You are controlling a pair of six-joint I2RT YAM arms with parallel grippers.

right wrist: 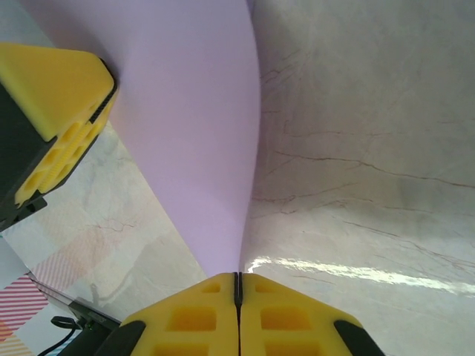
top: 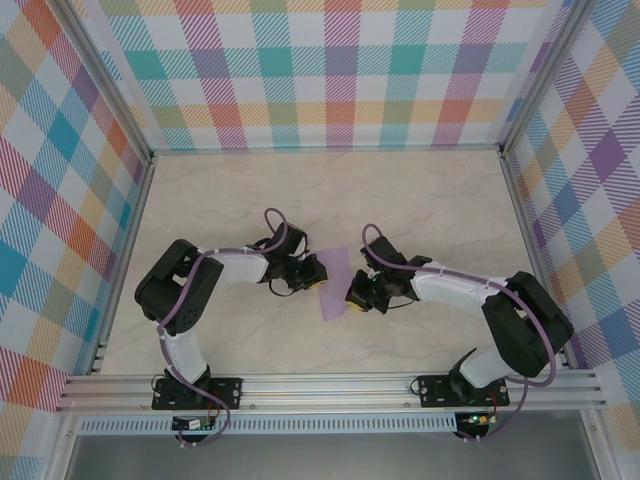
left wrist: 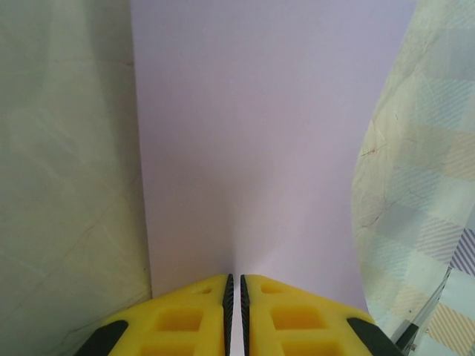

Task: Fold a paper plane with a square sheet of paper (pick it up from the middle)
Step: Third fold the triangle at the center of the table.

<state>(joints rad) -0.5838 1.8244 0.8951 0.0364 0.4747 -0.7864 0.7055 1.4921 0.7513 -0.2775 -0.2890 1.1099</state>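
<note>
Yellow pads of the left gripper [left wrist: 234,315] sit almost together at the bottom of the left wrist view. The halved sheet of paper [left wrist: 260,133] shows on both sides of them, so that gripper is pressed down onto the sheet. In the right wrist view the right gripper [right wrist: 237,315] is closed just as tight. The lavender sheet narrows down into the seam of its pads, so it grips a corner. The sheet rests on the table [top: 420,200] under the left gripper and is lifted only at the right one, bowed there into a soft curve rather than flat, with no crease visible on it. From above it shows as a slim purple strip in the gap between the two wrists, near the middle of the table.

As I judge it, the step in hand is folding a corner of the halved sheet inward. To do that well, the left gripper should press firm while the right arm moves evenly, so the corner comes over straight. A twist from either wrist would skew the crease, and pulling apart could tear the thin paper or slip it from the pads. Lay the corner down before pressing the fold
</note>
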